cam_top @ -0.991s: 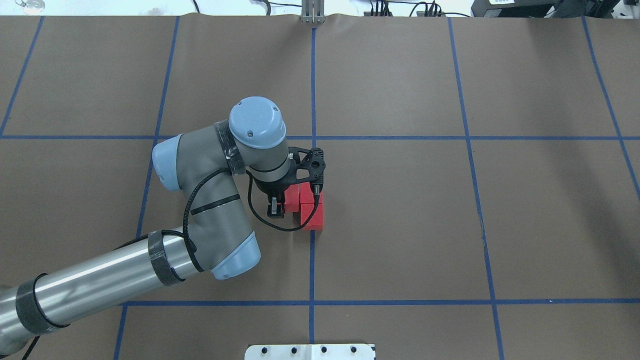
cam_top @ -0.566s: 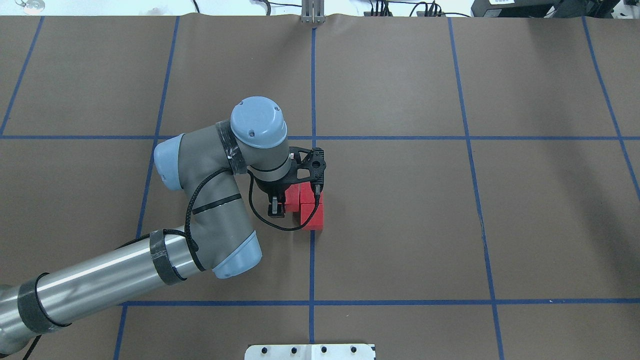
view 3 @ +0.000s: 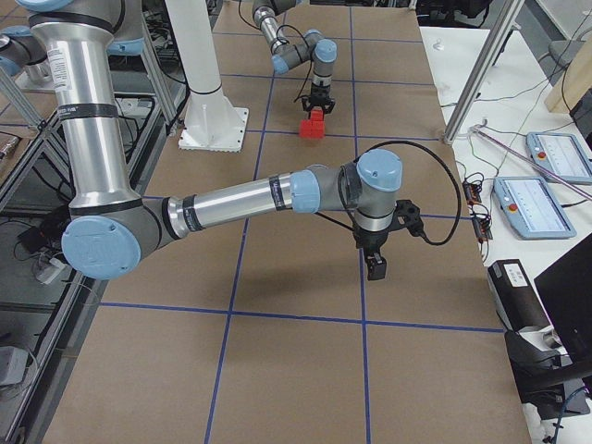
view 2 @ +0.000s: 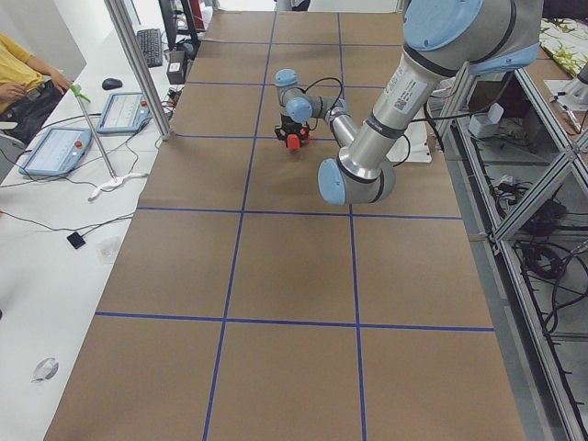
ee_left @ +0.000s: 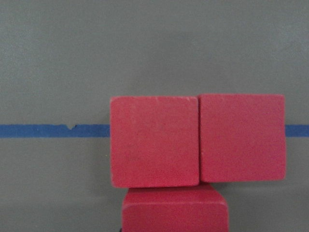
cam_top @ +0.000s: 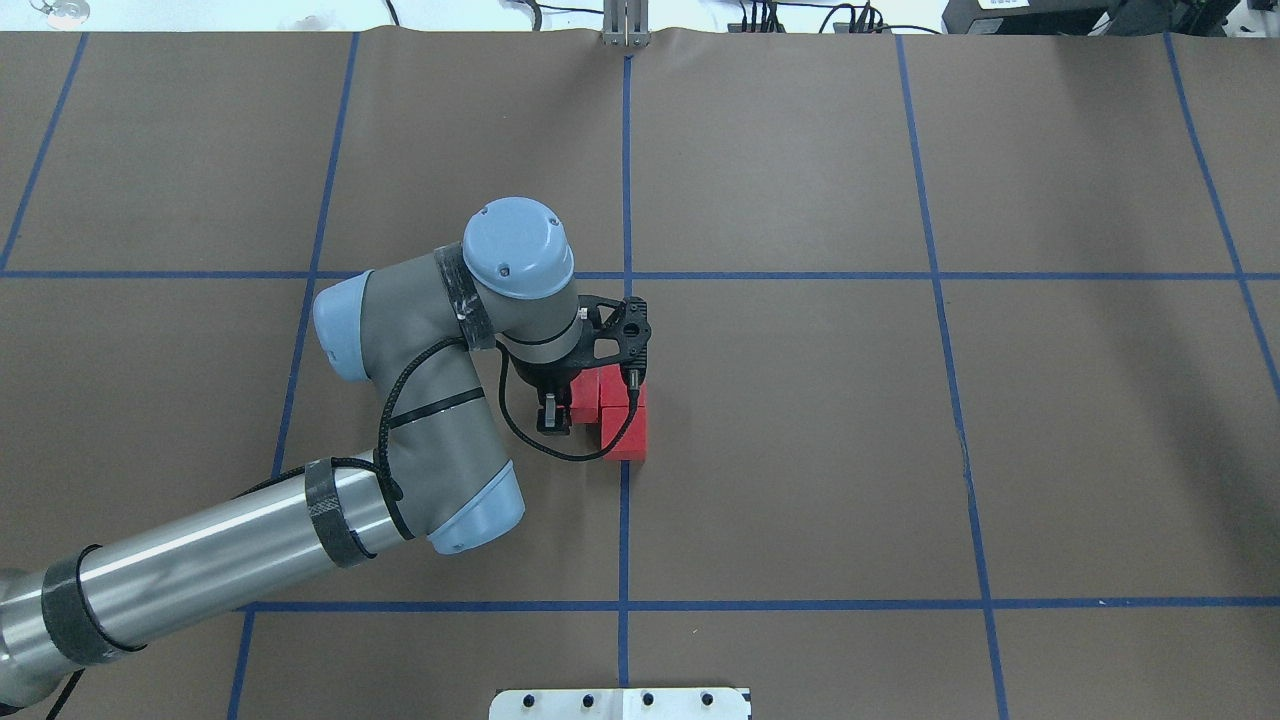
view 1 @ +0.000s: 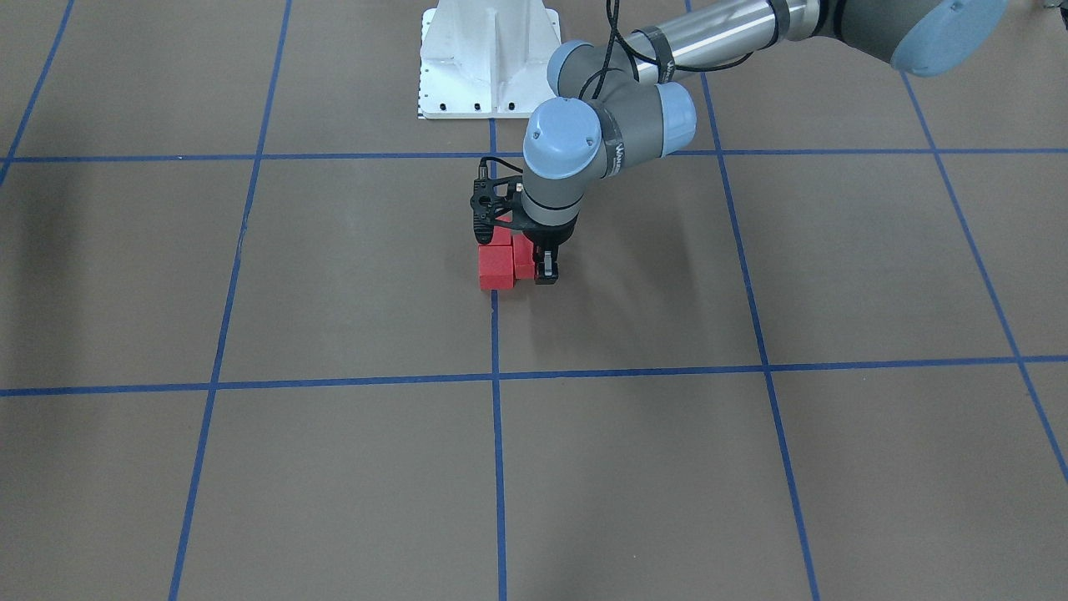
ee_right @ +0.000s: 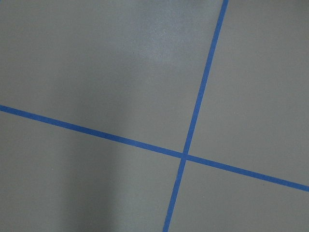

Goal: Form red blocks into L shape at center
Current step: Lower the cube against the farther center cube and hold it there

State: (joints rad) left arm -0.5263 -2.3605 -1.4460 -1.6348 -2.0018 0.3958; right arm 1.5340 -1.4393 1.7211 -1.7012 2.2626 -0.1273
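Three red blocks sit touching in an L on the blue tape line [cam_top: 624, 520] at the center. Two lie along the line [cam_top: 626, 442] [cam_top: 612, 393] and the third [cam_top: 584, 398] lies beside the far one. They also show in the front view [view 1: 496, 267] and the left wrist view [ee_left: 154, 140]. My left gripper [cam_top: 550, 420] [view 1: 546, 271] stands low, at the third block. Its fingers are closed on that block, holding it. My right gripper [view 3: 375, 270] hovers over bare floor far from the blocks, and I cannot tell its state.
The white robot base plate [view 1: 488, 58] is at the table's near edge behind the blocks. A metal post [cam_top: 625, 25] stands at the far edge. Brown floor with a blue tape grid surrounds the blocks. Tablets [view 3: 541, 199] lie on a side table.
My left arm's elbow and wrist have crept slightly to the right in the overhead view. The blocks show no visible shift.
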